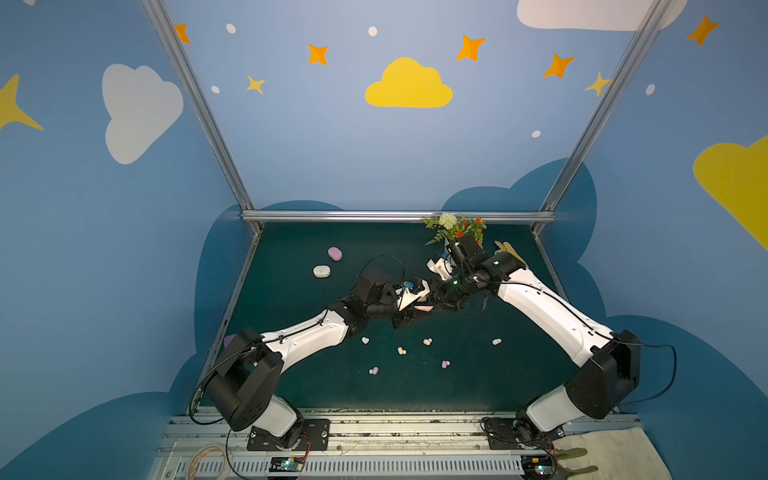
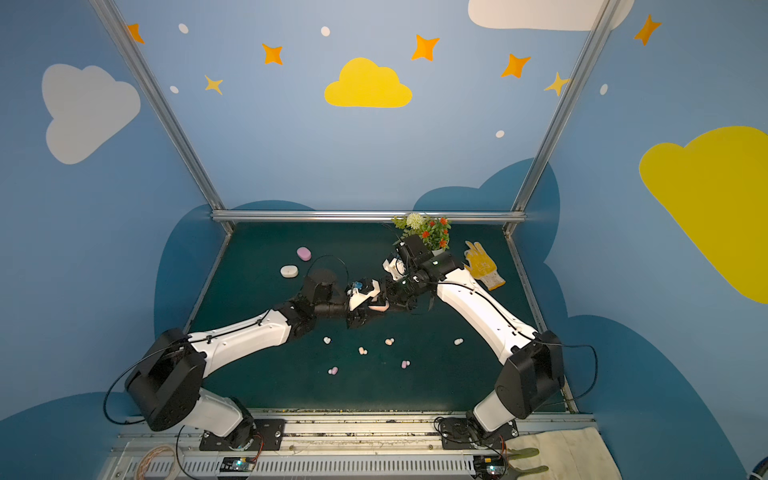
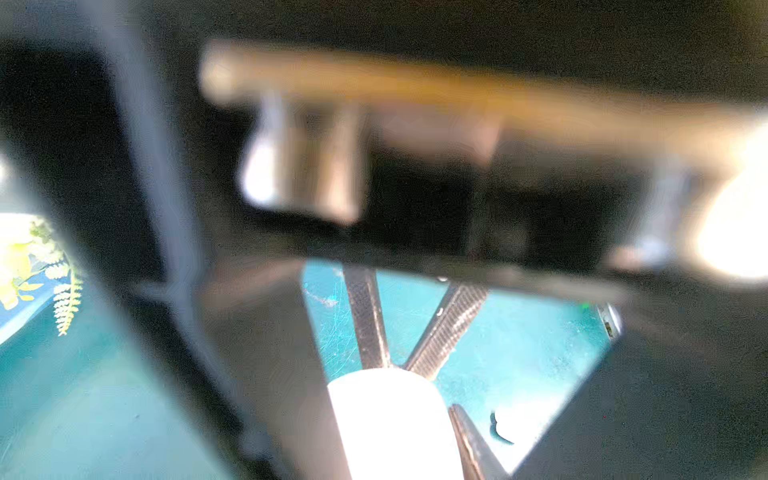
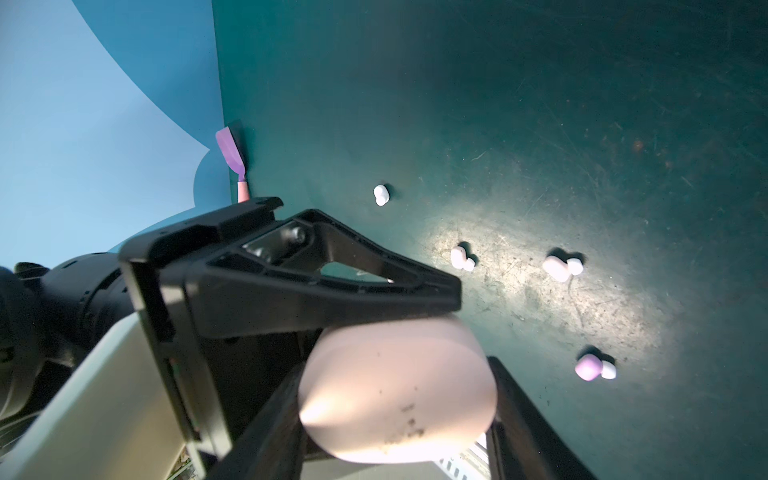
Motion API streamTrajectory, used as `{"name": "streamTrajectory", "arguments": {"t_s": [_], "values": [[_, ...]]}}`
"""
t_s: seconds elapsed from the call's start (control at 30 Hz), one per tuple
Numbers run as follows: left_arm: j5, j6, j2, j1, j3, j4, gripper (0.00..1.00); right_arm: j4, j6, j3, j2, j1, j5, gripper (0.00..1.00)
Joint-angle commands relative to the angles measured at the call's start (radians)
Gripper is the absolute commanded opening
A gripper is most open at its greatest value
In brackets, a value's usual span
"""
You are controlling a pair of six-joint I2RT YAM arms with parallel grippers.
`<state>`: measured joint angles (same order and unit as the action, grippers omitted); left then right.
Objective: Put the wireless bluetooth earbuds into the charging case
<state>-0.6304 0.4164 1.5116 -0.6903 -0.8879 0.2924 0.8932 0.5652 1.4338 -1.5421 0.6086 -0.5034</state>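
A peach-pink charging case [image 1: 424,308] [image 2: 379,308] hangs above the middle of the green mat, between both grippers. My right gripper [image 4: 399,365] [image 1: 436,305] is shut on the case [image 4: 399,386], one finger on each side of it. My left gripper [image 3: 390,399] [image 1: 411,316] comes from the opposite side and is closed on the same case [image 3: 395,424], which looks washed-out white there. One left finger lies across the case's top in the right wrist view. Several earbuds lie loose on the mat nearer the front: white [image 1: 365,340] [image 4: 380,195], peach [image 1: 401,350], lilac [image 1: 445,364] [image 4: 594,366].
A lilac case [image 1: 334,253] and a white case [image 1: 321,271] lie shut at the back left. A flower pot [image 1: 455,228] stands at the back right beside a yellow glove [image 2: 482,266]. A purple spatula [image 4: 230,153] leans at the mat's left edge.
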Motion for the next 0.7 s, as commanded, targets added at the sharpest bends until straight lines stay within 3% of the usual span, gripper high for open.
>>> {"name": "streamTrajectory", "arguments": {"t_s": [0.0, 0.2, 0.67], "values": [[-0.046, 0.026, 0.026, -0.020, -0.016, -0.071, 0.52, -0.052, -0.002, 0.003, 0.034, -0.008, -0.019, 0.38], [-0.048, 0.034, 0.026, -0.020, -0.019, -0.081, 0.54, -0.051, -0.004, 0.007, 0.033, -0.012, -0.028, 0.38], [-0.045, 0.030, 0.030, -0.020, -0.021, -0.076, 0.40, -0.057, 0.003, 0.000, 0.035, -0.009, -0.032, 0.37]]}}
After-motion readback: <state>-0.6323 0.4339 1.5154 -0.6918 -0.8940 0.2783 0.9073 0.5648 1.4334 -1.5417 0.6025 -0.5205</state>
